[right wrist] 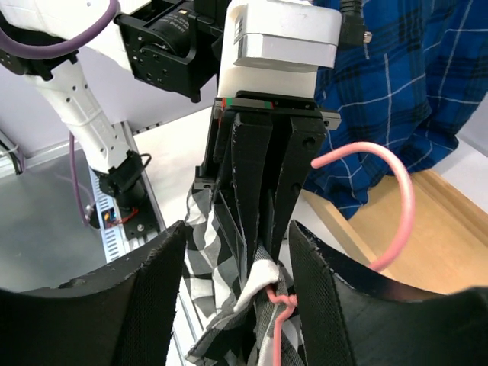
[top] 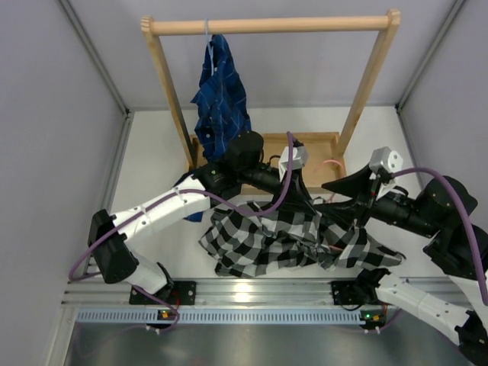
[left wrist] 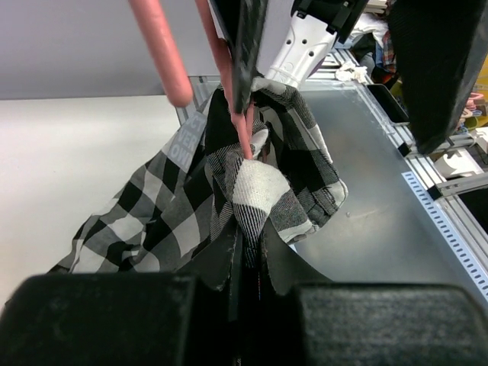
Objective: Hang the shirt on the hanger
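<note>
**A:** Left side first, quick.

**B:** The left gripper has its jaws pressed together. It is pinching a fold of the black-and-white checked fabric shirt at the collar end. The thin pink wire hanger touches that pinch. I can't tell if the wire is in the grip too.

**A:** Right?

**B:** The right gripper has its jaws apart. They straddle the left gripper's tips and the gathered cloth, holding nothing.

**A:** Where's the shirt?

**B:** It's bunched on the white surface near the front edge, between the two arms. The left gripper holds the collar end up off the surface.

**A:** Hanger?

**B:** The hook curls up out of the pinched fabric, and the twisted neck sits just below the left tips. The rest is mostly hidden by cloth.

**A:** Behind?

**B:** A dark blue plaid shirt hangs from the wooden rail rack at the back.
</note>
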Controlling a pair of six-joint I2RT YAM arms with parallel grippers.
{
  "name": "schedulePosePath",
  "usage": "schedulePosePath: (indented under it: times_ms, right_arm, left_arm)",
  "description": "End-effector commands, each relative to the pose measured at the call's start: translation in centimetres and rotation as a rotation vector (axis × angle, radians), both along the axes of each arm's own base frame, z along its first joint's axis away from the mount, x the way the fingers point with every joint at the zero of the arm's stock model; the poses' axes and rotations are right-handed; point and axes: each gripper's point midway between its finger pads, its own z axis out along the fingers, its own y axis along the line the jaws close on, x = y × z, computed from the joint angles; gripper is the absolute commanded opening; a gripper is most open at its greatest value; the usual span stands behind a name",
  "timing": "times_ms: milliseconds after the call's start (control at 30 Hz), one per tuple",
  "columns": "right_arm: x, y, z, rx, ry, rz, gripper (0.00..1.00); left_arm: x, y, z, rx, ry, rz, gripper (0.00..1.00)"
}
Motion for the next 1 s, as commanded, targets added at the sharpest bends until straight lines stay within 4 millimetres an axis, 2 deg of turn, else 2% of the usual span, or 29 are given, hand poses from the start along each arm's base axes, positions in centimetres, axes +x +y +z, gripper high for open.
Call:
schedulePosePath:
  times_ms: [0, 33, 167, 233, 300, 400, 433, 467, 567, 633, 667, 767, 800, 833, 867, 900, 933, 967]
  right_arm:
    - [0.5, -1.6, 2.5, 0.074, -0.095, -0.088, 0.57]
    - [0.7, -2.4, 2.5, 0.095, -0.083, -0.137, 0.59]
    - [-0.3, -5.4, 2.2, 0.166, -0.090, -0.233, 0.62]
    - [-0.1, -6.1, 2.0, 0.177, -0.081, -0.269, 0.66]
    - [0.4, -6.2, 1.7, 0.178, -0.062, -0.299, 0.72]
    - [0.9, -5.2, 2.0, 0.161, -0.046, -0.278, 0.72]
    - [0.7, -4.9, 2.8, 0.164, -0.058, -0.255, 0.70]
    - [1.3, -3.8, 2.7, 0.138, -0.044, -0.230, 0.68]
    - [0.4, -1.5, 4.2, 0.130, -0.050, -0.096, 0.61]
    - [-0.8, -0.1, 4.7, 0.131, -0.059, 0.015, 0.46]
    - [-1.4, 0.5, 5.0, 0.143, -0.067, 0.068, 0.30]
    - [-1.7, 0.8, 5.0, 0.147, -0.064, 0.096, 0.00]
    - [-1.6, 0.7, 4.9, 0.147, -0.067, 0.087, 0.00]
    - [-1.6, 0.5, 4.7, 0.148, -0.069, 0.075, 0.00]
    - [-1.4, 0.2, 4.6, 0.151, -0.072, 0.055, 0.00]
    - [-0.8, -0.3, 4.6, 0.155, -0.079, 0.008, 0.00]
    - [-0.9, -0.9, 4.8, 0.166, -0.092, -0.014, 0.00]
    - [-0.9, -1.4, 5.1, 0.175, -0.103, -0.035, 0.00]
  left_arm:
    - [-2.1, 0.9, 4.0, -0.135, -0.111, -0.075, 0.00]
    - [-1.4, 0.6, 4.1, -0.134, -0.116, -0.018, 0.00]
    - [-0.9, 0.7, 4.3, -0.142, -0.132, 0.031, 0.00]
    - [-0.9, 0.7, 4.5, -0.142, -0.128, 0.028, 0.00]
    - [-1.2, 0.8, 4.6, -0.144, -0.125, 0.010, 0.00]
    - [-2.4, 0.9, 4.6, -0.145, -0.115, -0.057, 0.00]
    - [-2.8, 0.9, 4.6, -0.146, -0.114, -0.080, 0.00]
    - [-3.1, 0.8, 4.5, -0.144, -0.111, -0.100, 0.00]
    - [-4.4, 1.1, 4.8, -0.148, -0.100, -0.165, 0.00]
    - [-5.1, 1.5, 5.0, -0.156, -0.105, -0.199, 0.00]
    - [-5.0, 1.5, 5.0, -0.156, -0.107, -0.192, 0.00]
    - [-4.7, 1.6, 5.3, -0.163, -0.123, -0.154, 0.00]
    - [-4.5, 1.6, 5.4, -0.159, -0.129, -0.131, 0.00]
    - [-3.4, 1.2, 5.5, -0.155, -0.139, -0.054, 0.00]
    - [-2.8, 1.4, 6.4, -0.171, -0.159, 0.006, 0.11]
    - [-2.0, 1.4, 6.1, -0.142, -0.146, 0.077, 0.48]
    - [0.7, 1.2, 6.5, -0.134, -0.156, 0.254, 0.71]
    - [1.9, 1.5, 6.8, -0.132, -0.166, 0.338, 0.98]
